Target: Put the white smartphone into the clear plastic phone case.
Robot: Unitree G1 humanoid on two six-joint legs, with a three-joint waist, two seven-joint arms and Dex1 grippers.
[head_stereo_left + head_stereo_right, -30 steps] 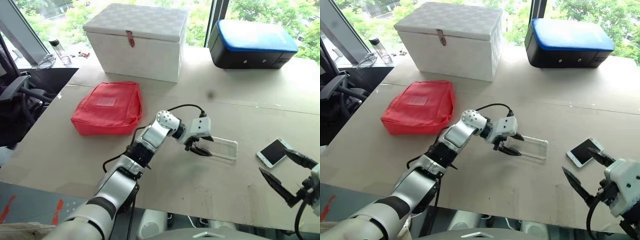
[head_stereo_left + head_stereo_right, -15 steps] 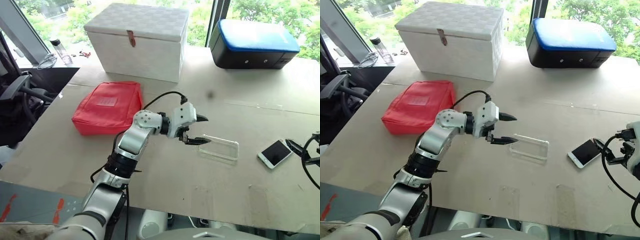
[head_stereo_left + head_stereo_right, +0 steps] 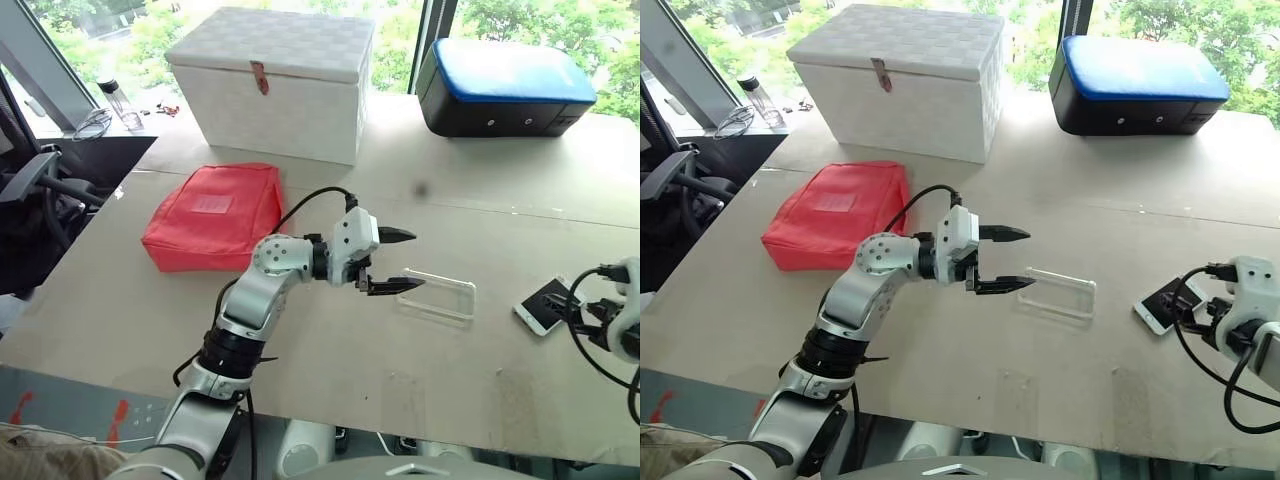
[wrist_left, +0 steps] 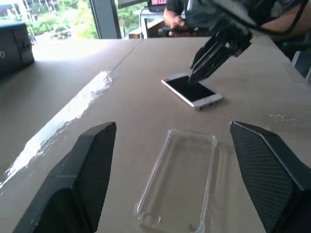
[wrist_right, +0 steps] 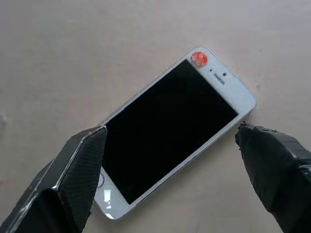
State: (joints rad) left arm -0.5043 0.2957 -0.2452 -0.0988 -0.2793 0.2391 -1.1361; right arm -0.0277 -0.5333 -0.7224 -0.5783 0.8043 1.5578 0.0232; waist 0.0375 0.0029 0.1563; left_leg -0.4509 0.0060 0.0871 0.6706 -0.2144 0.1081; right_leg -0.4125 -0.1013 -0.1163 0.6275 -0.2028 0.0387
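We take this for an office or robotics test room set by tall windows (image 3: 400, 40), with green trees outside them. We see a wide desk (image 3: 420, 360) covered in brown board, with a black office chair (image 3: 35, 185) at its left side and a water bottle (image 3: 118, 103) and glasses (image 3: 92, 122) on a ledge near the glass. On the desk stand a white storage box (image 3: 275, 80), a red zip pouch (image 3: 215, 215) and a black case with a blue lid (image 3: 505, 90), and in the left wrist view a person (image 4: 175, 17) sits at another desk in the background.
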